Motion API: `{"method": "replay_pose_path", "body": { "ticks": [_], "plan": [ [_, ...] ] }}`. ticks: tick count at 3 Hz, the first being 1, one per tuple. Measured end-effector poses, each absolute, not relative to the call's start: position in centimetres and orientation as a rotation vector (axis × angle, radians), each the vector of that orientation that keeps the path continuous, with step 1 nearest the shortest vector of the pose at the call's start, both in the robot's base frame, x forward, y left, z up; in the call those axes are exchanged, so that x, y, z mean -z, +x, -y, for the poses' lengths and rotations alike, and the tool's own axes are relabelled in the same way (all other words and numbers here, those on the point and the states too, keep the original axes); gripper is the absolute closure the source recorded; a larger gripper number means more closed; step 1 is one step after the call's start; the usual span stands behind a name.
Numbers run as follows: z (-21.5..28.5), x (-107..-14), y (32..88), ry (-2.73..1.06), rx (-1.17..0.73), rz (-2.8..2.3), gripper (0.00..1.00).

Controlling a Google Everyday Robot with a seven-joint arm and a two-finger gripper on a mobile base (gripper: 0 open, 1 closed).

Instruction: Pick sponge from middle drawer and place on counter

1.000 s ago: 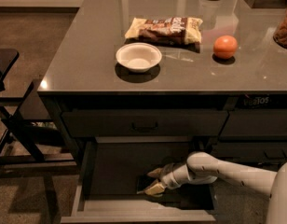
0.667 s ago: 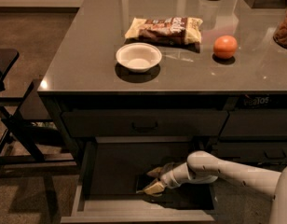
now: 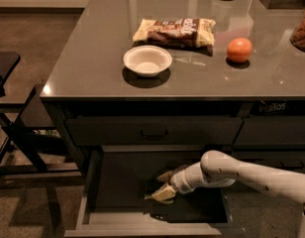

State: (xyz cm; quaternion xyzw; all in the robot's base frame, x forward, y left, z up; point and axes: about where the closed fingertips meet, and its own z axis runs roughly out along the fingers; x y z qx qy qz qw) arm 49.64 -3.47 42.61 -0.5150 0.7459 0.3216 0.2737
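Note:
The middle drawer (image 3: 93,182) is pulled out below the counter (image 3: 93,68), showing its dark floor and lighter side walls. My arm comes in from the right and the gripper (image 3: 163,186) is low inside the drawer, near the middle of the floor. A small dark patch sits right at the gripper's tip. This looks like the sponge, though I cannot tell where it ends and the gripper begins. I also cannot tell whether it is lifted off the floor.
On the counter stand a white bowl (image 3: 147,60), a snack bag (image 3: 175,31) and an orange round fruit (image 3: 239,49). A closed drawer front with a black bar handle (image 3: 153,133) is right above the open drawer. A dark chair (image 3: 14,133) stands at the left.

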Motion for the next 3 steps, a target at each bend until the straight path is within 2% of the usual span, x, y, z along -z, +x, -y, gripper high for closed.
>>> {"method": "replay_pose_path", "body": {
  "ticks": [3],
  "plan": [
    [5.9, -52.2, 48.4, -1.423, -0.851, -2.047, 1.00]
  ]
}}
